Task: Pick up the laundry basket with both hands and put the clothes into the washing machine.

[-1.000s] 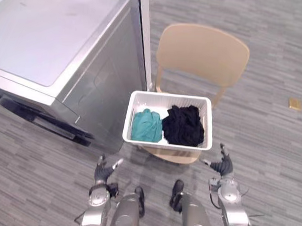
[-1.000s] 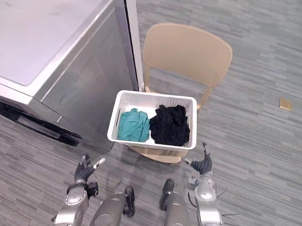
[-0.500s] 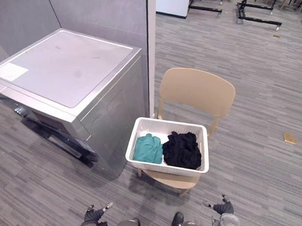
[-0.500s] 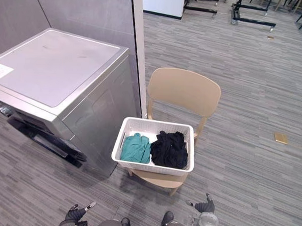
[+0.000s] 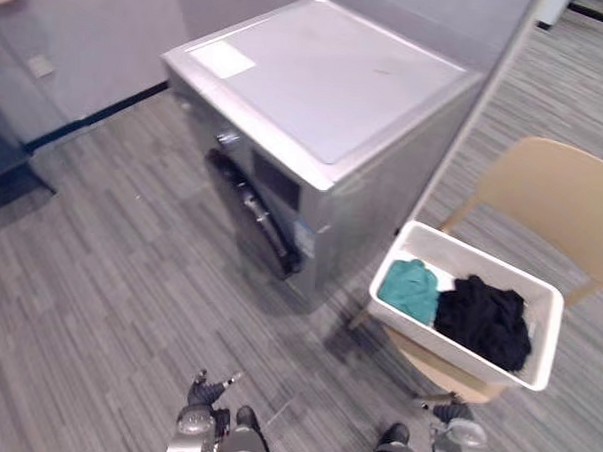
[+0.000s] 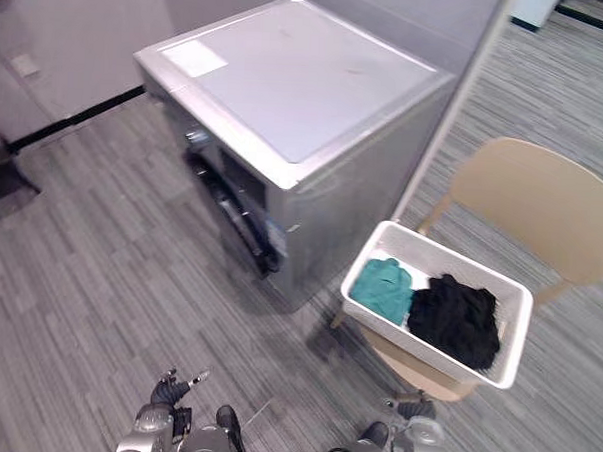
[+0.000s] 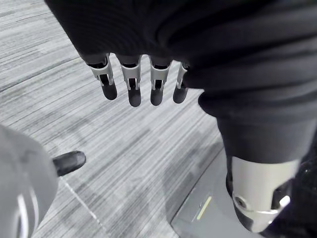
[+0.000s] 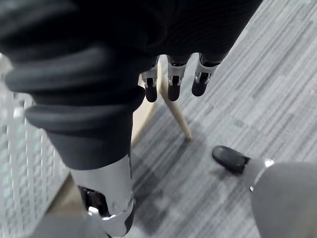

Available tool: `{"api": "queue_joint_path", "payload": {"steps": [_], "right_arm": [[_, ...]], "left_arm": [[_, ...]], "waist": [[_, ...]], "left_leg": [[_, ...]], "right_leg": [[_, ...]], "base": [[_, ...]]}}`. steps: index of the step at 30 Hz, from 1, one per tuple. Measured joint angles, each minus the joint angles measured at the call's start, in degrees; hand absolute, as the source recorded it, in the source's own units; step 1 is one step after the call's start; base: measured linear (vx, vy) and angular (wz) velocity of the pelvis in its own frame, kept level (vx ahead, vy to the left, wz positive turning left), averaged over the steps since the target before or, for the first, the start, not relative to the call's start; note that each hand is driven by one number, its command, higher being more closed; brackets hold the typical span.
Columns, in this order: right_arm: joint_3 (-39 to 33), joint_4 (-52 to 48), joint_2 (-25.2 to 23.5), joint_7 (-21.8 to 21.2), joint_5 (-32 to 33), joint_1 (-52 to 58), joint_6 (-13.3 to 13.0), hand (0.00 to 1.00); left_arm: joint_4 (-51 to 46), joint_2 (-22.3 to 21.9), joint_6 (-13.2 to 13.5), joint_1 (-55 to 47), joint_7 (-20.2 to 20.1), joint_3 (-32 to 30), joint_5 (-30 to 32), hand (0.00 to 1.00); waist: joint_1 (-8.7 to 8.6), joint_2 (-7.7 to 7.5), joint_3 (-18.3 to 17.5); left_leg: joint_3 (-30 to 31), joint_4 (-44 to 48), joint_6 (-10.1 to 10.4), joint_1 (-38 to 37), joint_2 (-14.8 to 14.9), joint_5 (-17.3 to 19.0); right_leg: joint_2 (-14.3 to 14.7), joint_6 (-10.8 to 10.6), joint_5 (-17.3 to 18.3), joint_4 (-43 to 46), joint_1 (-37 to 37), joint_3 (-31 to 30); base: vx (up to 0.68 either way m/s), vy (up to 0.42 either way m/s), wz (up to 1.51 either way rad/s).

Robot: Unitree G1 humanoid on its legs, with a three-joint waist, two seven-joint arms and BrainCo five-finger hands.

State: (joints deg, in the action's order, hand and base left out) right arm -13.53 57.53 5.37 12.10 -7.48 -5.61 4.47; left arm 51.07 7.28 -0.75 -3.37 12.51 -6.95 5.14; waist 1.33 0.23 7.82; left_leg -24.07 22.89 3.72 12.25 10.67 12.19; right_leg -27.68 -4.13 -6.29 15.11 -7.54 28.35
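The laundry basket (image 5: 446, 347), clothes (image 5: 483, 319) inside, sits on the chair (image 5: 553, 197) at right of frame, its long axis running upper left to lower right. The right robot hand (image 5: 450, 408) is just below it. The left robot hand (image 5: 206, 392) is well apart at bottom left-centre; both are spread and empty.

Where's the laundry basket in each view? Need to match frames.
Left eye view: laundry basket at right, on the tan chair, beside the washing machine.
Right eye view: lower right, same chair.
Left wrist view: grey floor past the left hand.
Right wrist view: its white lattice wall beside the chair leg.
Shared landmark: the tan chair.
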Motion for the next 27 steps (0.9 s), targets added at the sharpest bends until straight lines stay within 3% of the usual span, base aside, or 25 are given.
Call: {"api": "queue_joint_path", "payload": {"steps": [1,2,3,4,6,7,12,16,21,27], "right_arm": [[1.75,-0.47,0.2,0.04,-0.02,-0.82,0.0,0.0],[3.34,-0.79,-0.13,0.04,-0.01,-1.34,-0.2,0.0],[4.02,-0.93,-0.33,0.04,-0.01,-1.49,-0.2,0.0],[5.83,-1.43,-0.58,0.01,-0.02,-1.3,-0.2,0.0],[6.89,-3.1,-0.44,0.08,-0.02,-0.74,-0.21,0.0],[6.89,-5.09,-0.2,0.29,0.01,-0.51,-0.28,0.0],[11.77,-12.31,-1.37,0.1,0.31,1.44,-0.77,0.0],[18.16,-17.12,-3.27,-0.27,0.66,0.5,-1.58,0.0],[24.93,-22.07,-5.42,-0.98,0.58,-5.41,-1.98,0.0],[25.61,-27.94,-4.41,0.74,0.58,-14.57,-1.9,0.0]], "left_arm": [[-0.06,0.12,-0.02,-0.68,0.0,0.19,0.01,0.0],[-0.16,0.4,-0.08,-0.56,0.04,0.33,0.0,0.0],[-0.17,0.66,-0.1,-0.57,0.09,0.33,0.0,0.0],[-0.14,0.91,-0.25,-0.66,0.15,0.04,0.0,0.0],[-0.1,0.98,-0.19,-0.67,0.3,0.04,-0.01,0.0],[-0.34,-0.56,-0.03,0.14,0.27,0.33,0.0,0.0],[-2.62,-3.31,0.07,-0.04,0.73,0.08,-1.46,0.0],[-4.27,-4.86,-0.01,-0.76,1.03,0.1,-2.25,0.0],[-4.57,-5.43,-0.06,-2.24,1.45,0.02,-2.23,0.0],[-7.95,-6.27,0.2,-1.96,2.67,0.11,-2.29,0.0]], "waist": [[-0.26,0.37,0.29],[-0.6,0.52,1.37],[-0.47,0.21,1.86],[-0.46,0.23,3.04],[-0.76,0.04,3.12],[-1.6,1.06,3.3],[-1.84,1.18,3.55],[0.45,1.14,3.51],[1.22,1.29,3.56],[2.97,2.38,5.12]], "left_leg": [[0.06,-1.17,-0.41,-0.7,-0.82,0.15],[0.61,-2.86,-1.01,-2.16,-0.94,0.15],[0.68,-3.7,-1.16,-3.18,-1.06,0.05],[1.01,-5.63,-1.02,-5.5,-1.36,-0.28],[2.34,-6.24,0.16,-6.37,-1.79,-0.99],[5.85,-6.0,0.76,-5.44,-2.32,-1.43],[12.16,-10.94,2.27,-5.87,-3.35,-6.48],[13.55,-14.78,3.01,-6.71,-3.68,-11.27],[13.73,-15.23,2.8,-4.67,-3.48,-11.92],[13.91,-14.43,2.8,0.79,-3.65,-11.92]], "right_leg": [[-0.82,4.39,0.88,5.79,-3.8,-3.67],[1.71,1.08,6.68,13.21,-7.37,-10.99],[4.41,0.1,9.52,15.47,-8.56,-14.04],[12.19,0.74,15.1,16.72,-9.92,-18.55],[18.01,0.58,17.22,11.9,-9.71,-22.45],[19.86,0.61,17.26,10.95,-8.3,-24.35],[18.44,0.38,18.22,11.24,-6.17,-18.95],[18.15,0.39,18.22,8.88,-3.25,-16.19],[18.11,0.4,18.21,7.76,-4.22,-14.9],[17.45,0.71,17.98,7.82,-8.83,-14.41]], "base": [[0.05,0.222,-0.14],[0.07,0.103,0.07],[0.1,-0.02,0.23],[0.09,-0.055,0.19],[0.14,-0.076,0.48],[0.21,-0.051,0.62],[0.16,-0.081,0.71],[0.09,-0.08,0.53],[0.0,-0.045,0.14],[-0.08,0.009,0.08]]}}
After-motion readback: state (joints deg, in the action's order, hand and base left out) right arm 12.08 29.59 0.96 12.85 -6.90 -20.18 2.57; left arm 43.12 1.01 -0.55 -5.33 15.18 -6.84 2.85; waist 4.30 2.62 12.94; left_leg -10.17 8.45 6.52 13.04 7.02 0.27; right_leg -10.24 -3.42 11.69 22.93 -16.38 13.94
